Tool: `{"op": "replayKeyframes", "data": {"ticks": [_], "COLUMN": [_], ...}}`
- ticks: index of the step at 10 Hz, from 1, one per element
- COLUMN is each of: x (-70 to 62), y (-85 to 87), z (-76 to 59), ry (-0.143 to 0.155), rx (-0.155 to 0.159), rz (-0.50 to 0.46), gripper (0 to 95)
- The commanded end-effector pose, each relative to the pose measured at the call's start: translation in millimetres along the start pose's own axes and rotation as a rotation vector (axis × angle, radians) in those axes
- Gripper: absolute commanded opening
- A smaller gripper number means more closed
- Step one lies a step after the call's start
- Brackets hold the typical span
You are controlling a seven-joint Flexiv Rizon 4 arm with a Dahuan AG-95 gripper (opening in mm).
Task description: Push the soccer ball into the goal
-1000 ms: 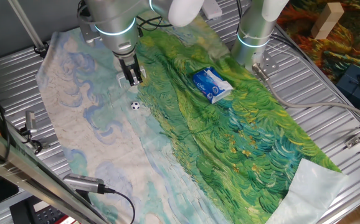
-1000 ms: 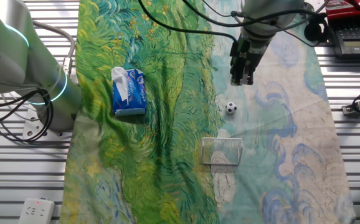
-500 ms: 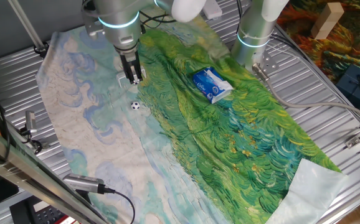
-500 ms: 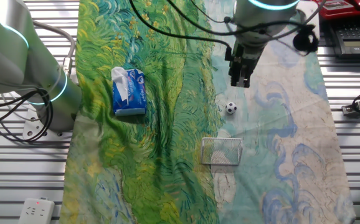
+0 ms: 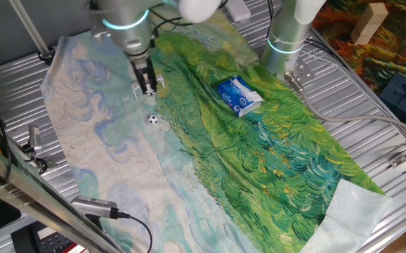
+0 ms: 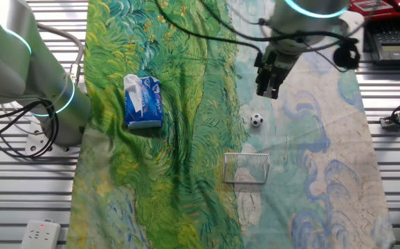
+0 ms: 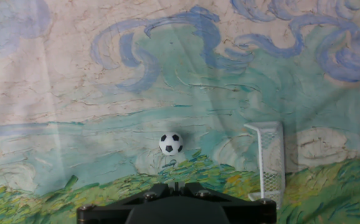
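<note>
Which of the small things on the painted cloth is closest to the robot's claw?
The soccer ball, lying just below the gripper. The goal sits farther on, and the blue packet lies far off on the green side.

Illumination: bright, even and diffuse in all three views.
Shadows: faint; a soft pale patch lies under the soccer ball (image 7: 171, 144) in the hand view.
Glare: mild sheen on the metal slats at the desk edges.
Focus: both fixed views sharp; hand view slightly soft.
Blur: arm housing at the top edge slightly smeared.
</note>
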State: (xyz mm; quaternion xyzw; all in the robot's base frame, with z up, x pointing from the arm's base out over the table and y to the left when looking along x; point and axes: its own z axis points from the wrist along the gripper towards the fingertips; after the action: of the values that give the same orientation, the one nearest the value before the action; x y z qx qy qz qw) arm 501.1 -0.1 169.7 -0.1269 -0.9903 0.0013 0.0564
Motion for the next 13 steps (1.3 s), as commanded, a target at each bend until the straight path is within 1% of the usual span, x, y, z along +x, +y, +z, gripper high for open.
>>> {"op": "replayKeyframes", "data": {"ticks": [1,2,3,4,8,10,12,13], "x": [1.2,1.2,1.2,1.2,1.2,1.2,0.4,-2.0], "y": [-0.2,-0.2,-0.2,-0.2,-0.2,-0.2,0.5,3.0], "z": [-0.2,-0.2,-0.2,-0.2,-0.2,-0.4,-7.2,-9.8], "ry": [-0.004,-0.011,-0.041,-0.054,-0.088,-0.089,-0.087,-0.084], "rx": [0.040,0.034,0.008,-0.007,-0.024,-0.022,-0.022,-0.021], "rz": [-0.007,-0.007,-0.008,-0.007,-0.011,-0.011,-0.009,-0.004], "gripper": [0.0,0.0,0.0,0.0,0.0,0.0,0.0,0.0]}}
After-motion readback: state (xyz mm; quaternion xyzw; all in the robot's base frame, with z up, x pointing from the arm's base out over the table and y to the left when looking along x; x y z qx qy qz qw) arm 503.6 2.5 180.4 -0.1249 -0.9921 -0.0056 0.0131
